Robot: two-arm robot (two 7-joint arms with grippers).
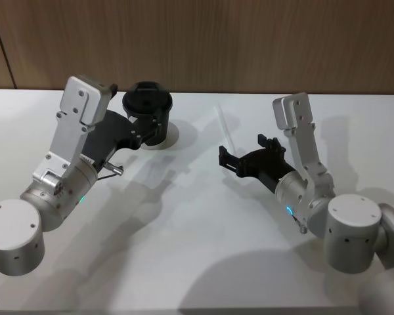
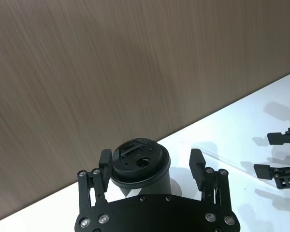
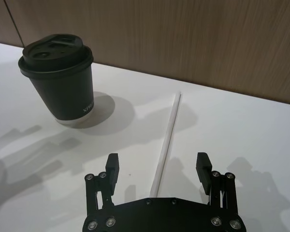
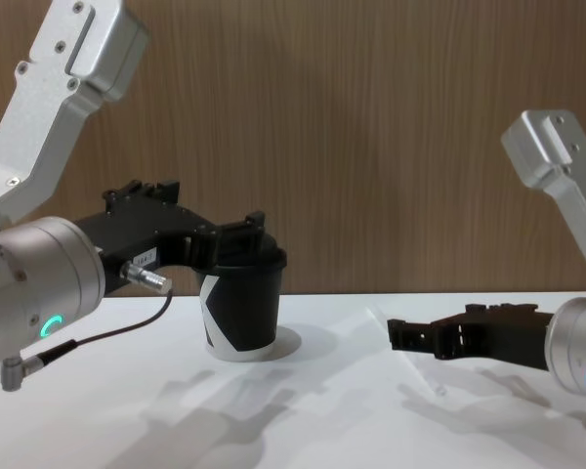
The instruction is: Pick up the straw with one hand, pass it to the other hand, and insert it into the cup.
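Head view: the small black paper cup with the domed black plastic lid [image 1: 148, 98] stands at about 11 o'clock on the white table [image 1: 197, 249], close to the wooden wall [image 1: 249, 39]. The left gripper [image 1: 154, 125] (the one with the grey cable and green ring light) reaches in from 8 o'clock. Its 2 fingers are spread wide on either side of the cup at lid height, not squeezing it.

The thin translucent-white plastic straw [image 1: 223, 128] lies flat on the table at 3 o'clock of the cup, apart from it, running roughly 12 to 6. The right gripper [image 1: 245, 151], blue ring light, comes in from 4 o'clock and hangs low over the straw's near end. Its fingers are wide too, with the straw running between them, nothing gripped.
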